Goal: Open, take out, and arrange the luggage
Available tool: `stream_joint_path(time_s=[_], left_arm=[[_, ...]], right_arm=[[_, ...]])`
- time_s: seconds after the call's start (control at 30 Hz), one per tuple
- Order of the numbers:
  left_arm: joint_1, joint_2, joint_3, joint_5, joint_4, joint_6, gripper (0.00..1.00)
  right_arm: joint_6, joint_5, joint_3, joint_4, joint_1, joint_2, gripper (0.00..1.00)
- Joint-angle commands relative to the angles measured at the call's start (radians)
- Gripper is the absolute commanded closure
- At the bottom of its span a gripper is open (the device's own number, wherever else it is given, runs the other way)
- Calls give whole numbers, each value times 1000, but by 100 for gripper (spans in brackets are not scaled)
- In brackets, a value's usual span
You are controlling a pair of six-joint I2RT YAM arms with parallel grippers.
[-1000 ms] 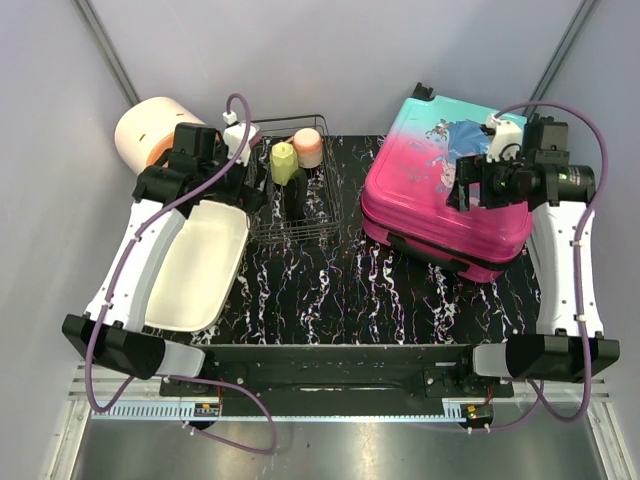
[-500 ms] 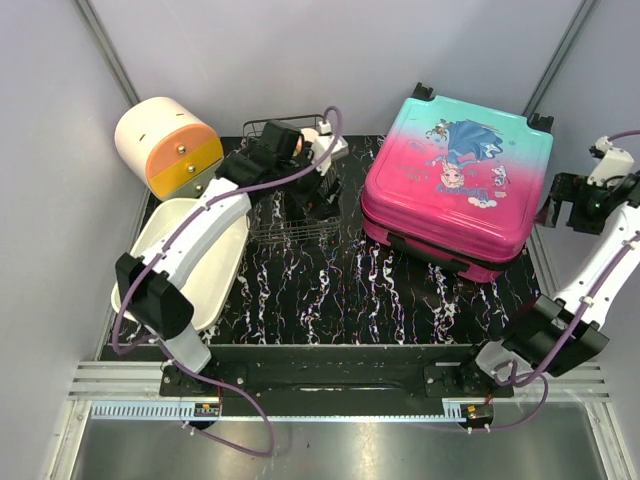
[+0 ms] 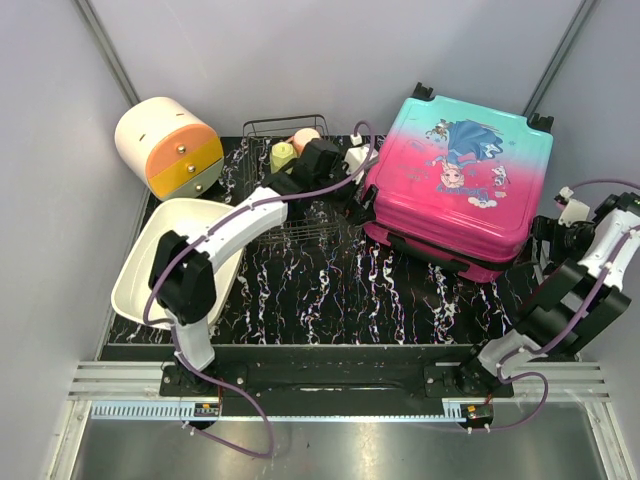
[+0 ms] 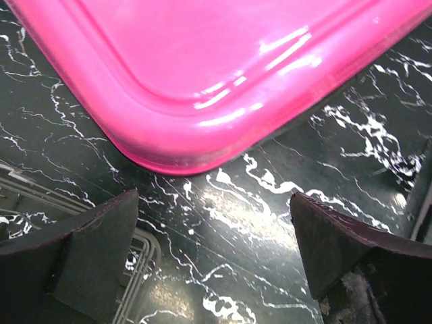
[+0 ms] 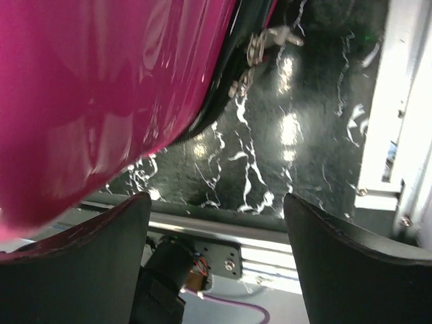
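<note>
Lying flat and closed at the upper right of the top view, the luggage (image 3: pixel 455 185) rests lid-up on the table (image 3: pixel 330 290), its black zipper seam (image 3: pixel 430 250) running along the lower edge. The left end effector (image 4: pixel 212 199) hovers with fingers spread wide just off the shell's rounded left corner, nothing between them. The right end effector (image 5: pixel 216 197) sits by the lower right corner, likewise wide and empty, with the zipper pulls (image 5: pixel 260 42) showing at the top of its wrist view. The shell looks hard, glossy and probably slippery, so a pinch on the curved pink face would likely slide off. It seems light enough to skate across the table when pushed. Better holds, I judge, are the small pulls for unzipping, then the lid's rim, with the other arm bracing the base.
</note>
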Motion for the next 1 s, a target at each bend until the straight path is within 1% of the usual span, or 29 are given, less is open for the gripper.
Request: stream_joint_path(time_s=[0.0, 0.03, 0.17, 0.2, 0.3, 0.33, 0.4, 0.5, 0.53, 0.6, 0.63, 0.67, 0.73, 0.77, 0.87, 0.97], left_arm=[[6, 43, -13, -69, 253, -98, 1], [8, 55, 6, -87, 267, -98, 1], [12, 109, 69, -126, 263, -98, 1], [17, 118, 76, -126, 263, -98, 1], [26, 121, 81, -102, 266, -98, 1], [26, 118, 81, -101, 260, -93, 1], [31, 110, 79, -106, 253, -92, 1], [43, 77, 76, -80, 247, -98, 1], [43, 60, 61, -69, 253, -98, 1], [43, 0, 32, -31, 267, -99, 1], [41, -20, 1, -19, 279, -98, 1], [41, -57, -13, -5, 284, -98, 1], [43, -92, -66, 41, 304, -98, 1], [43, -126, -85, 55, 313, -96, 1], [40, -181, -154, 118, 350, -81, 1], [40, -224, -203, 141, 375, -57, 1]], right_arm=[[39, -131, 2, 72, 19, 62, 14], [61, -171, 2, 87, 26, 80, 14], [139, -236, 9, 199, 96, 120, 17], [148, -248, 21, 208, 131, 128, 18], [184, -280, 58, 250, 186, 151, 22], [188, -321, 71, 248, 187, 155, 23], [191, -346, 109, 244, 187, 154, 25], [60, -361, 115, 169, 168, 90, 26], [-67, -416, 105, 140, 118, 26, 26], [-191, -462, 72, 48, 55, -41, 26], [-345, -484, 66, 8, 30, -93, 26], [-420, -486, 57, -75, -9, -113, 26], [-582, -499, 25, -149, -46, -148, 27], [-611, -506, 11, -154, -86, -150, 27], [-719, -548, -38, -158, -137, -122, 27], [-838, -552, -73, -157, -139, -69, 26]])
